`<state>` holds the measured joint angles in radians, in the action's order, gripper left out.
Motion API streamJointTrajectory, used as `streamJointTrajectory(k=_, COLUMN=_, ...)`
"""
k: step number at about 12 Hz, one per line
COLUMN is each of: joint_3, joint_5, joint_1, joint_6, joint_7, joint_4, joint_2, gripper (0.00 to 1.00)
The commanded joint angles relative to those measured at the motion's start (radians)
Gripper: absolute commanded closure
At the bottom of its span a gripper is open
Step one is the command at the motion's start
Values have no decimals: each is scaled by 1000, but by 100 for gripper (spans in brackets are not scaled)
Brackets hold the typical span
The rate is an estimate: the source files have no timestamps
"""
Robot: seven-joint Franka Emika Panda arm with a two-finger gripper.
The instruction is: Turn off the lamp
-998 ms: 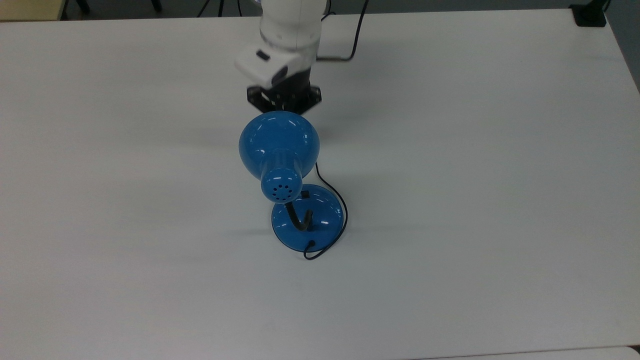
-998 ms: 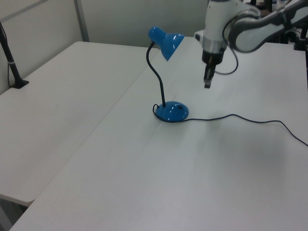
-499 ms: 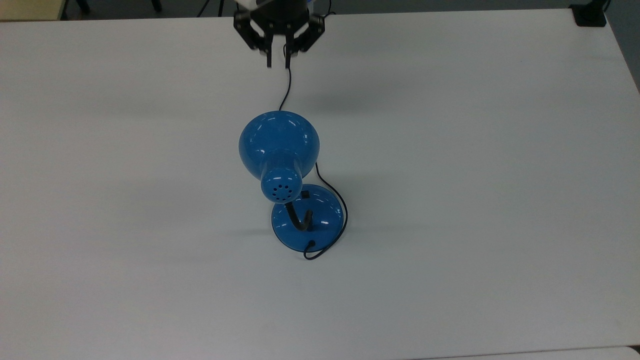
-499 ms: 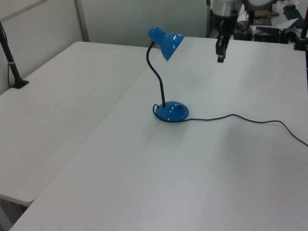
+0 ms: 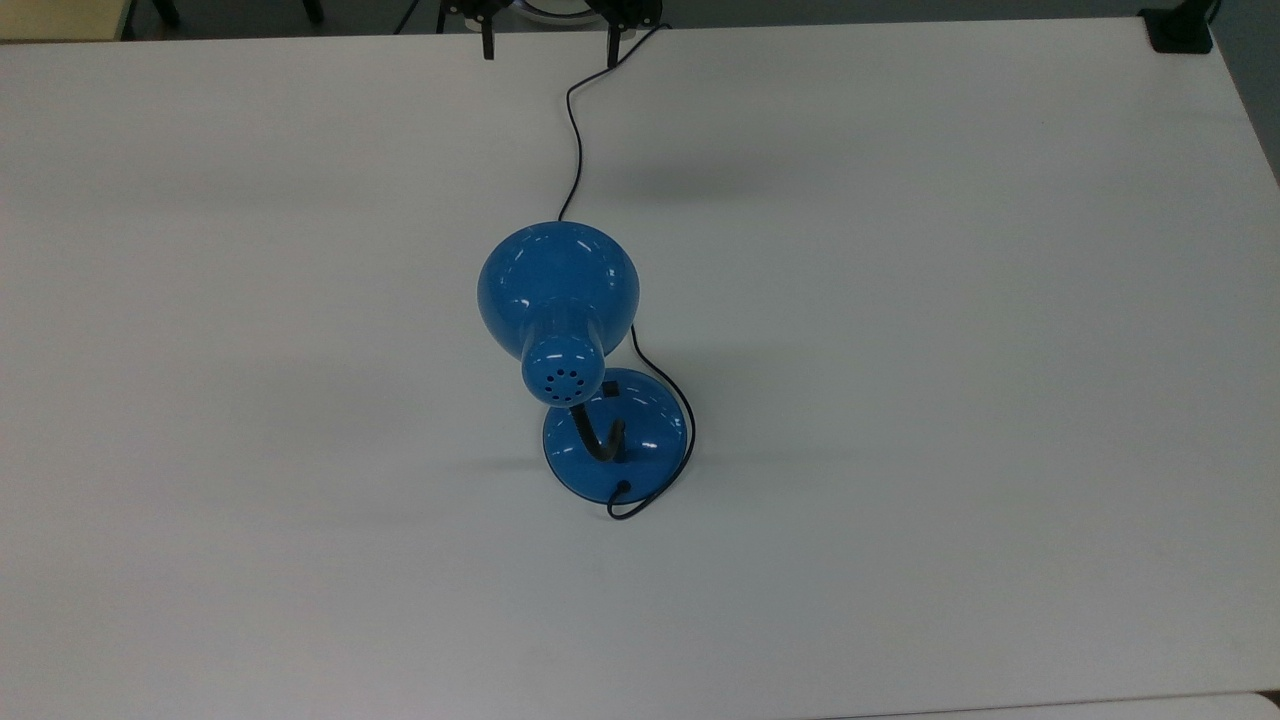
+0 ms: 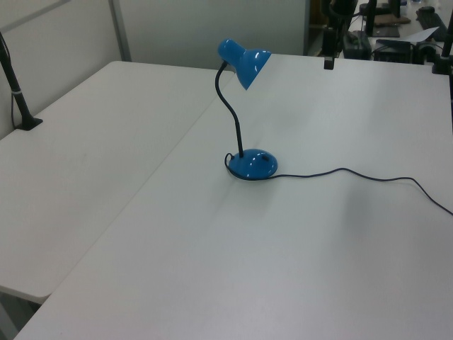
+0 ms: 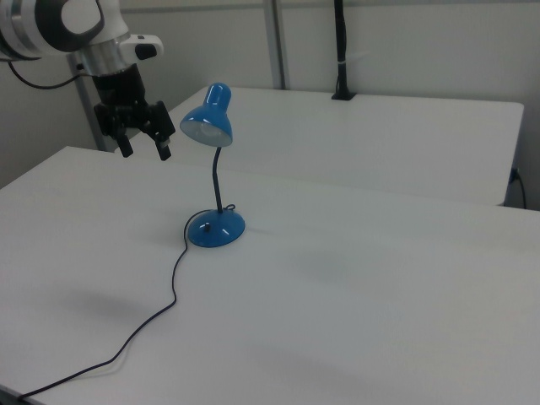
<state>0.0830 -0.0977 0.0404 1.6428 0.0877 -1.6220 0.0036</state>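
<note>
The blue desk lamp [image 7: 216, 177] looks top-heavy on its bendy gooseneck; press the base switch [image 5: 610, 389] gently, gripper [image 7: 143, 145] fingers [image 7: 164, 151] spread wide

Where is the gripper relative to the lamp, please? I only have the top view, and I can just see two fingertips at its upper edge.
Observer: In the right view the gripper hangs in the air to the right view's left of the lamp, about level with its shade.
Operator: Thank you. Are its fingers open?
Observer: Yes, in the right view the two fingers are spread apart with nothing between them.
Operator: Is it near the switch?
Observer: No, in the left view the base sits on the table, well below and apart from the gripper.
</note>
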Motion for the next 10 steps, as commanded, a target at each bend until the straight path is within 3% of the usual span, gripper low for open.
streamJointTrajectory(k=1, joint_3=-8, joint_5=12, joint_1=-5, joint_6=-24, joint_7=1, joint_4=21, joint_2=9, gripper=0)
streamJointTrajectory(k=10, joint_3=-20, joint_5=6, joint_1=-13, joint_6=-29, joint_7=-5, joint_4=24, joint_2=6, gripper=0)
